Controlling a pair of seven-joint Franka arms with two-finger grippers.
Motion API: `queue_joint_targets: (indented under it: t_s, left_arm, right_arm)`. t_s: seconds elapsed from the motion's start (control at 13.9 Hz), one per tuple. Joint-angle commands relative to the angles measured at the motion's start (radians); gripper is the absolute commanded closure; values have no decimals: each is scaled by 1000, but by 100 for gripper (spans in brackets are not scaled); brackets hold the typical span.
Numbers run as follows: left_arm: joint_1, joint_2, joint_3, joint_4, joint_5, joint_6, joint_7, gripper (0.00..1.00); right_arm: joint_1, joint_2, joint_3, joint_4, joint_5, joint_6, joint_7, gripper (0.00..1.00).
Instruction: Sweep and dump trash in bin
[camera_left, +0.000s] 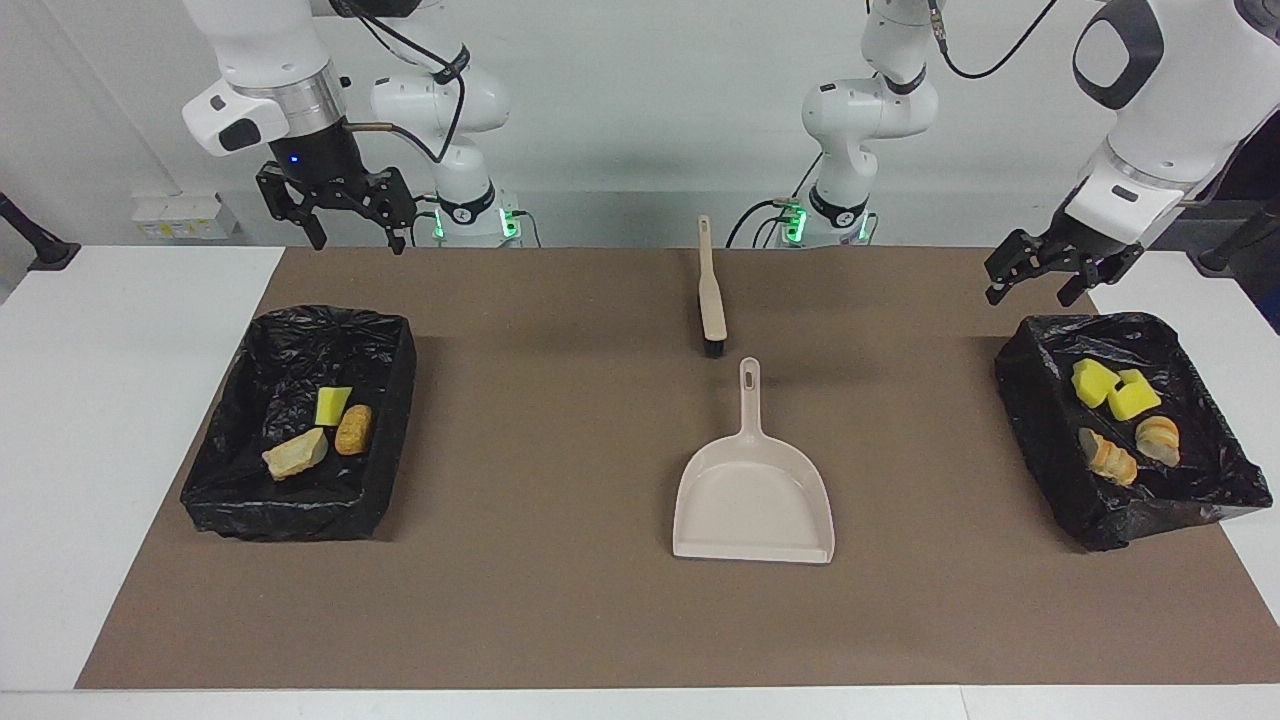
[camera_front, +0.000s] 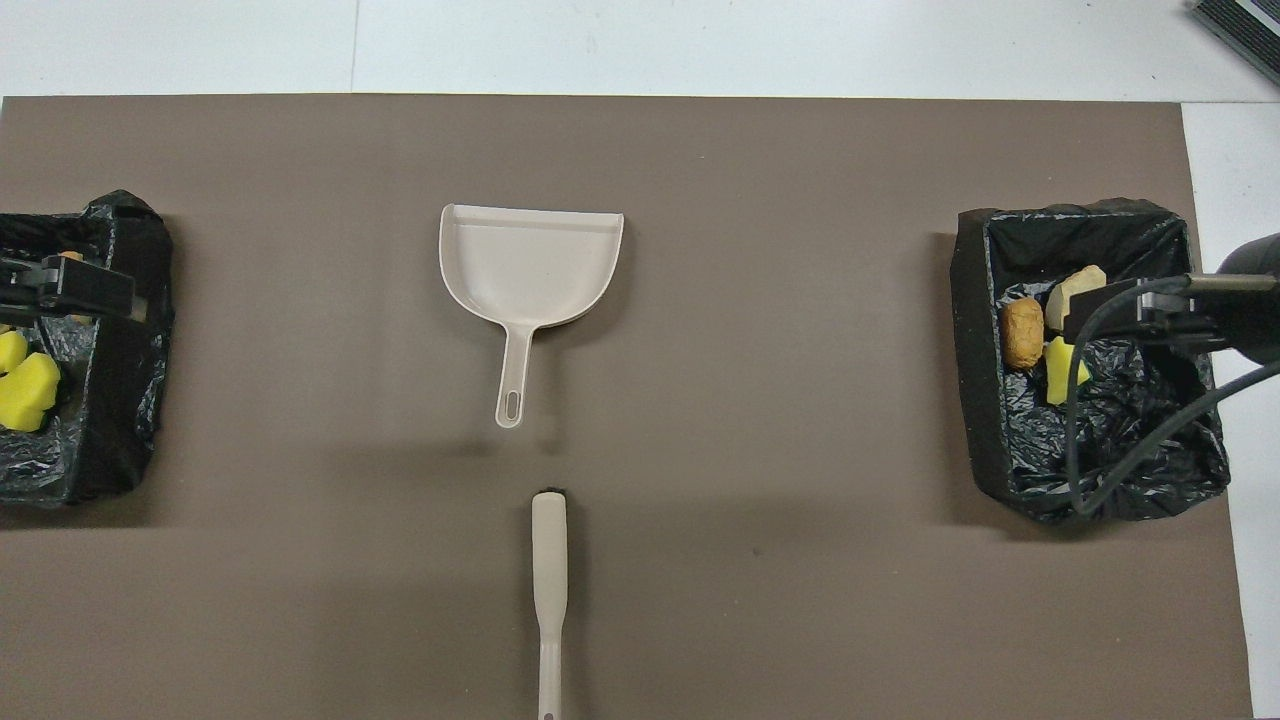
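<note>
A: Facing view?
B: Trash sits in both bag-lined bins: three scraps (camera_left: 318, 430) at nine o'clock, four scraps (camera_left: 1120, 415) at three. Right gripper (camera_left: 345, 222) and left gripper (camera_left: 1040, 280) hang empty, fingers apart.
A: Overhead?
B: Dustpan (camera_front: 528, 268) at centre, brush (camera_front: 549, 580) at six o'clock. Both grippers hang over their bins (camera_front: 975, 400).

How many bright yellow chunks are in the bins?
3: one yellow chunk in the bin at the right arm's end, two yellow chunks in the left arm's; others may be hidden.
</note>
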Motion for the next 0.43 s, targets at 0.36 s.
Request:
queue_joint_targets:
  t_s: [0.36]
  left_arm:
    - [-10,32,7,69,52,-71,99,0]
  right_arm:
    - [-11,3,2,15,2,-17,-27,0]
